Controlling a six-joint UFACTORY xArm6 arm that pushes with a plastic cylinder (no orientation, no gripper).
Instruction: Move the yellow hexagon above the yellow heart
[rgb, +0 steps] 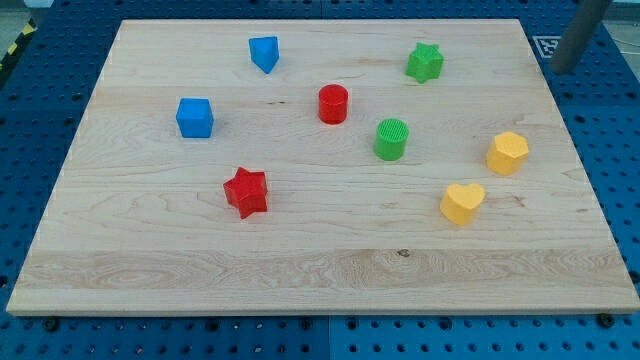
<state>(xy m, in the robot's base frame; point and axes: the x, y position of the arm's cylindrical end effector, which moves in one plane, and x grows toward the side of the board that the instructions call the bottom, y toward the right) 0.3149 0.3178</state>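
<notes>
The yellow hexagon (508, 152) lies near the board's right edge. The yellow heart (462, 202) lies just below and to the left of it, a small gap apart. My rod enters at the view's top right corner, and my tip (562, 70) is off the board's right edge, well above and to the right of the yellow hexagon, touching no block.
On the wooden board (320, 290) also lie a green cylinder (391, 139), a green star (425, 62), a red cylinder (333, 104), a red star (246, 192), a blue cube (195, 117) and a blue wedge-like block (264, 53).
</notes>
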